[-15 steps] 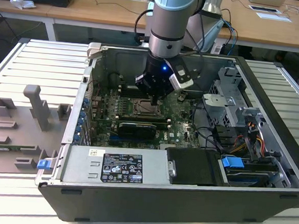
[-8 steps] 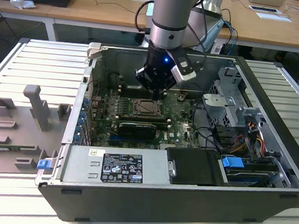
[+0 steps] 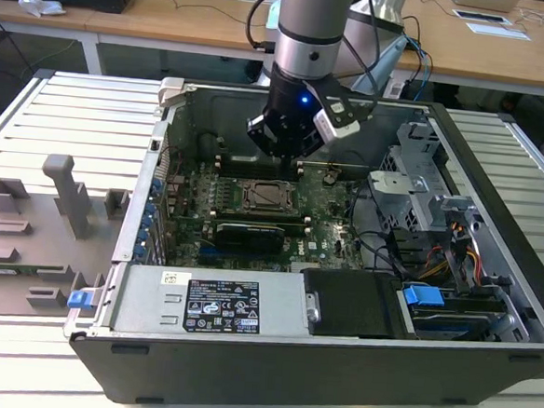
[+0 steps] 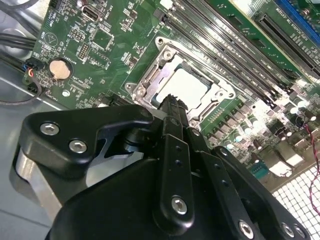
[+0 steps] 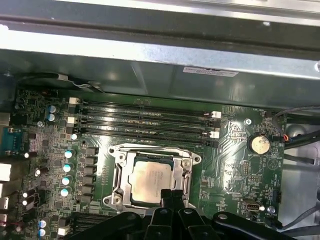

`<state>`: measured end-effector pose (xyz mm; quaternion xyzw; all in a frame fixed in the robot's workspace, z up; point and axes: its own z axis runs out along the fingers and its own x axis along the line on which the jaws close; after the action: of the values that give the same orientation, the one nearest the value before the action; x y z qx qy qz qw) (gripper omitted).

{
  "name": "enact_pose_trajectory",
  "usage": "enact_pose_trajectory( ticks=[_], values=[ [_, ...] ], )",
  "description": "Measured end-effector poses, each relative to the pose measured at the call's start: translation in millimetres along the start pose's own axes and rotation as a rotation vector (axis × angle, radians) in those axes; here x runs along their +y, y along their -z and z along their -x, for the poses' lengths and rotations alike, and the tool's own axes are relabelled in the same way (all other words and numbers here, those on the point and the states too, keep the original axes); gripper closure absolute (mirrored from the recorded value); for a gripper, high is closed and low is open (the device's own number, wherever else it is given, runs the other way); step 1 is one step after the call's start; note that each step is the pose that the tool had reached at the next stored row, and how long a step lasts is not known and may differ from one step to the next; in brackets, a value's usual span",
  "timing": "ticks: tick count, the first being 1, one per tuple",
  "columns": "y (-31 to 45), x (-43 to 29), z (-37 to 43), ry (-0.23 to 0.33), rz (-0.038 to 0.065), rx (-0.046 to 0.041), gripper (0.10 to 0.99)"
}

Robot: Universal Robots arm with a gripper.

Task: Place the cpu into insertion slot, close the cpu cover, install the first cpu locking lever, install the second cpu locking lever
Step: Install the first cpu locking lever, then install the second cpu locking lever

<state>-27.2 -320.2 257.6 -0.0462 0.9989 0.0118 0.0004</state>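
**Gripper low over the chip in its socket**

The gripper (image 4: pixel 172 102) has its two fingers pressed together, with nothing between them. In both wrist views the fingertips (image 5: pixel 170 194) sit right at the edge of the cpu cover (image 5: pixel 186 172), the thin metal frame. The frame lies flat over the insertion slot (image 5: pixel 116 186), and the cpu (image 5: pixel 149 180) shows through its square window, flat and straight inside. So the chip looks placed and the frame looks down. I cannot make out the thin locking levers well enough to say if they are hooked.

In the exterior view the gripper (image 3: pixel 288 149) hangs just above the socket on the green motherboard (image 3: pixel 332 208), inside the open computer case (image 3: pixel 467 358).

To do this part well, I think the tips should push slowly and only on metal, never on the chip top. Going sideways could scratch the long black memory slots (image 5: pixel 145 120) next to it.
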Motion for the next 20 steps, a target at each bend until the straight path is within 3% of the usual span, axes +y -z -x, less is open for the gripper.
enact_pose_trajectory(
  ticks=[7,20],
  values=[
    [8.5,0.2,0.0,0.0,0.0,-0.0001,0.98],
    [8.8,0.2,0.0,0.0,0.0,0.0,0.98]
  ],
)
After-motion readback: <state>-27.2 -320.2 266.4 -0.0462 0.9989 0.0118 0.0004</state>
